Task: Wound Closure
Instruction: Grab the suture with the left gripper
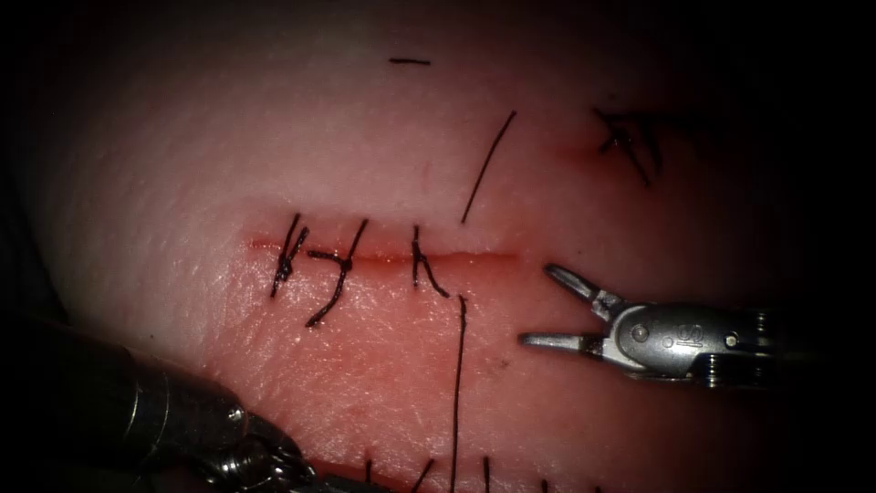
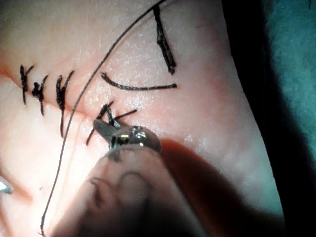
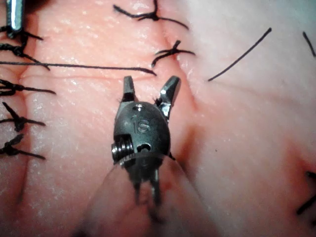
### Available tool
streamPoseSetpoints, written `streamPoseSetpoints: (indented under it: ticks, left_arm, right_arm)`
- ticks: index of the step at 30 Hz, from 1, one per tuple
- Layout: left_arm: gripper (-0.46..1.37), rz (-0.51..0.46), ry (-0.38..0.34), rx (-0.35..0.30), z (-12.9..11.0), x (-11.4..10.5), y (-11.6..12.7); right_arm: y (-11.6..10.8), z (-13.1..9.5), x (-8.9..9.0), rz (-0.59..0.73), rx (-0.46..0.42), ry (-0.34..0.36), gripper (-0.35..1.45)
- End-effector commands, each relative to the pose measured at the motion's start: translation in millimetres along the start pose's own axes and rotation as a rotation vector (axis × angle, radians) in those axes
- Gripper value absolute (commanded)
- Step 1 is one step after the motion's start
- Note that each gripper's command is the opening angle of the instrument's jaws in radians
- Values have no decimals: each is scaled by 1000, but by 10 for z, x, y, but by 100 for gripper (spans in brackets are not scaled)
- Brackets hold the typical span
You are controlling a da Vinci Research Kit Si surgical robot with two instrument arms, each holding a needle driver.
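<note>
Endoscope looks down from above and in front at the cut in the tissue. Each wrist view looks along its shaft, very close. All views share the stitched cut.

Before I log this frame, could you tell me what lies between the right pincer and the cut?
Bare tissue separates the open, empty right pincer from the cut in the endoscope view.

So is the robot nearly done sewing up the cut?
Partly. Three knotted stitches already cross the cut's left part. The right tool's fingers are open, holding nothing; the left tool sits by a knot, its grip unclear. A long thread lies loose. The cut's right end has no stitch.
</note>
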Motion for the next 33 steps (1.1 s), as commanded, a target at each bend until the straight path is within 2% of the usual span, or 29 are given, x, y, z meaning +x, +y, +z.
streamPoseSetpoints:
  ticks: [1, 9, 12, 14, 15, 17, 21, 24, 33]
  left_arm:
    - [16, 0, -1, 3, 0, 1, 0]
    - [42, -14, -4, 3, -6, 13, -7]
    - [63, -39, -5, 13, -11, 20, -14]
    - [86, -52, -4, 19, -14, 24, -21]
    - [89, -55, -4, 24, -16, 25, -24]
    - [85, -67, -2, 40, -19, 26, -30]
    - [51, -90, 2, 99, -26, 20, -44]
    - [45, -97, -2, 120, -28, 14, -49]
    - [40, -101, -18, 118, -19, -12, -50]
  right_arm:
    - [1, -1, 0, 0, 5, 1, 98]
    - [2, -4, 0, -1, 8, 1, 98]
    - [2, -4, 0, -1, 8, 1, 99]
    - [2, -4, 0, -1, 8, 1, 99]
    - [2, -4, 0, -7, 8, 1, 99]
    - [2, -4, 0, -7, 8, 1, 100]
    - [2, -4, 0, -7, 9, 1, 100]
    - [2, -4, -1, -7, 9, 1, 100]
    - [1, -4, -1, -13, 9, 1, 100]
